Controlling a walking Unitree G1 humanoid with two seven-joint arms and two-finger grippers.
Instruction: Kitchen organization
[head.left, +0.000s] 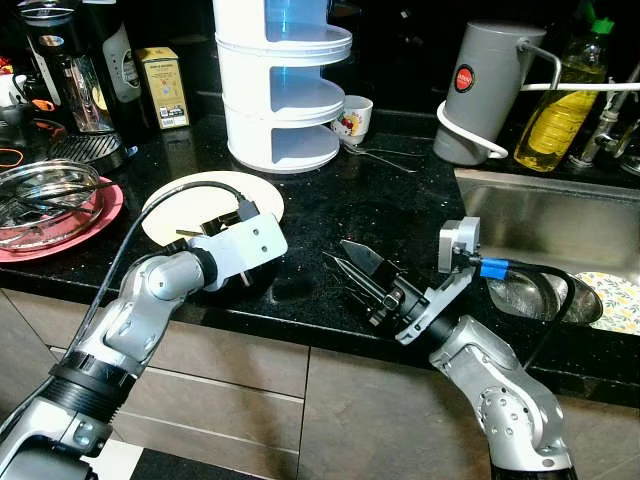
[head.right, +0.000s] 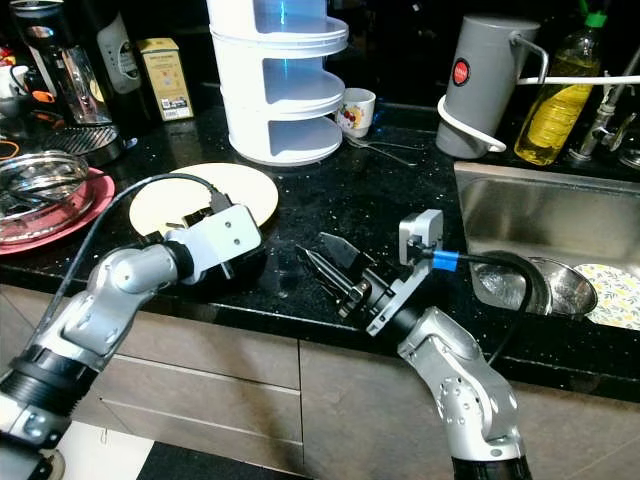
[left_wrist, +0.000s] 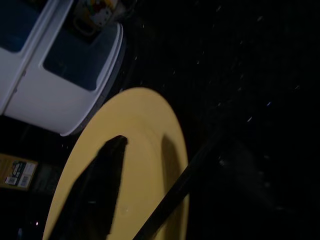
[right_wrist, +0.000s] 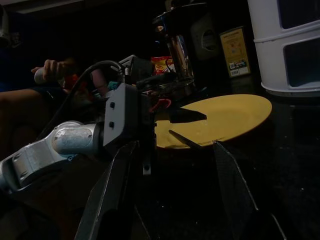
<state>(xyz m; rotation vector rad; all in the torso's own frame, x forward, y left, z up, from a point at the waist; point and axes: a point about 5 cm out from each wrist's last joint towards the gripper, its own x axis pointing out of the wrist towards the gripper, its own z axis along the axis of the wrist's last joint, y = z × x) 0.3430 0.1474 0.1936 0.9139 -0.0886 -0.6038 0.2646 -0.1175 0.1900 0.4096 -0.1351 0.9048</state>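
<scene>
A pale yellow plate (head.left: 200, 195) lies flat on the black counter (head.left: 380, 210), in front of a white tiered rack. My left gripper (right_wrist: 186, 128) is at the plate's near rim, open, with one finger (left_wrist: 97, 192) over the plate and the other along its edge. My right gripper (head.left: 348, 263) hovers open and empty just above the counter, to the right of the plate, pointing toward it.
The white three-tier rack (head.left: 280, 90) stands behind the plate, a mug (head.left: 352, 118) beside it. A glass bowl on a pink plate (head.left: 55, 205) sits left. A grey jug (head.left: 490, 90), dish soap bottle (head.left: 558, 110) and sink (head.left: 560, 225) are right. A person's hand (right_wrist: 50, 67) is beyond.
</scene>
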